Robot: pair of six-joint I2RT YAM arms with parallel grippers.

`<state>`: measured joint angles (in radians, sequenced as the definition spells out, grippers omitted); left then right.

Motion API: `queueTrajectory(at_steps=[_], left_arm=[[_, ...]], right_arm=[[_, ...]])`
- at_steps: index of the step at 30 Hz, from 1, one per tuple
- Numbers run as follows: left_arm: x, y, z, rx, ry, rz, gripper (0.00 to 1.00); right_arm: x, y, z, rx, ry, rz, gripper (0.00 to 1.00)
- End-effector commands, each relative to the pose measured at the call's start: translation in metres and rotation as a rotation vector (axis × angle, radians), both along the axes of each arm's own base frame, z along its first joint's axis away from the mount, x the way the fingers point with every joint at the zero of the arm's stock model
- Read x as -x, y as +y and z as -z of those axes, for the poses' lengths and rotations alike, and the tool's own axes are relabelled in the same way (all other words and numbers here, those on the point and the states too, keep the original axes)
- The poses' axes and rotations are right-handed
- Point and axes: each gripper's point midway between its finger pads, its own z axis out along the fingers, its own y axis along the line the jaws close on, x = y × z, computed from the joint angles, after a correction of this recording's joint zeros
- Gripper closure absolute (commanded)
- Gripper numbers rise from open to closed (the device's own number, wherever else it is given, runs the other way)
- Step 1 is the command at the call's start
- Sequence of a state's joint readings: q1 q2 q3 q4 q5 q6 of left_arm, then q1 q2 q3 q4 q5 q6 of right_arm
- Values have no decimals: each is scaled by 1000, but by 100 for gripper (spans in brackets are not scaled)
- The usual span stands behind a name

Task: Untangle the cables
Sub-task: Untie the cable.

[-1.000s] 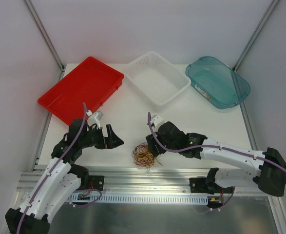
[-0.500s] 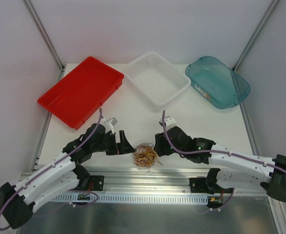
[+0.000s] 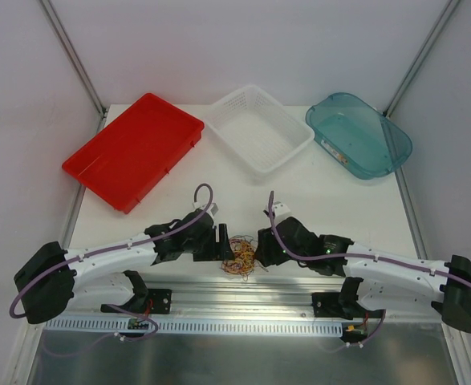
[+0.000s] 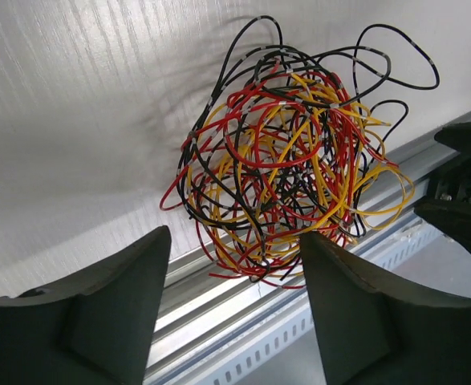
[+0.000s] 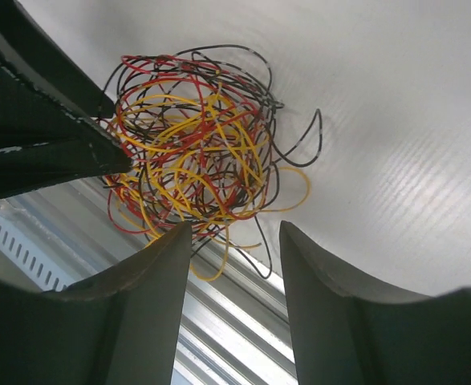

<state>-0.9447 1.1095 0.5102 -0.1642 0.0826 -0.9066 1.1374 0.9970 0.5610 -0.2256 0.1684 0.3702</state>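
The cables (image 3: 241, 257) are a tangled ball of thin yellow, red and black wires at the table's near edge, partly over the metal rail. The ball also shows in the left wrist view (image 4: 287, 160) and in the right wrist view (image 5: 191, 152). My left gripper (image 3: 229, 253) is open just left of the ball; in its own view (image 4: 235, 241) the jaws stand wide apart with the ball's lower edge between them. My right gripper (image 3: 261, 253) is open just right of the ball; in its own view (image 5: 235, 231) loose loops lie between the jaws.
A red tray (image 3: 132, 149) sits at the back left, a white basket (image 3: 258, 128) at the back middle, a teal bin (image 3: 358, 134) at the back right. A metal rail (image 3: 243, 287) runs along the table's near edge.
Both arms have stretched low towards the middle. The left gripper has moved right to the ball, the right gripper down beside it. The ball has hardly moved.
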Motion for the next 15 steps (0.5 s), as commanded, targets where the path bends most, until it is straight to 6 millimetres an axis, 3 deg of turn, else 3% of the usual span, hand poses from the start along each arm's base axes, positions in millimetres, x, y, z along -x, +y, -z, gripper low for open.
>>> queueTrajectory(at_steps=[1,4,5,8,15], left_arm=[[-15,-15,-15,42,-56,-45,36],[-12,-16,-12,37,-56,-43,47],[-12,-15,-10,34,-51,-45,58],[-10,-14,-8,31,-50,-39,80],[-9,-18,-12,44,-63,-23,97]], right_arm=[[1,21,-11,-82,-10,-37,49],[2,27,-11,-96,-8,-65,50],[3,28,-12,-98,-8,-72,50],[5,33,-15,-106,-18,-97,50],[1,34,-7,-76,-20,-87,53]])
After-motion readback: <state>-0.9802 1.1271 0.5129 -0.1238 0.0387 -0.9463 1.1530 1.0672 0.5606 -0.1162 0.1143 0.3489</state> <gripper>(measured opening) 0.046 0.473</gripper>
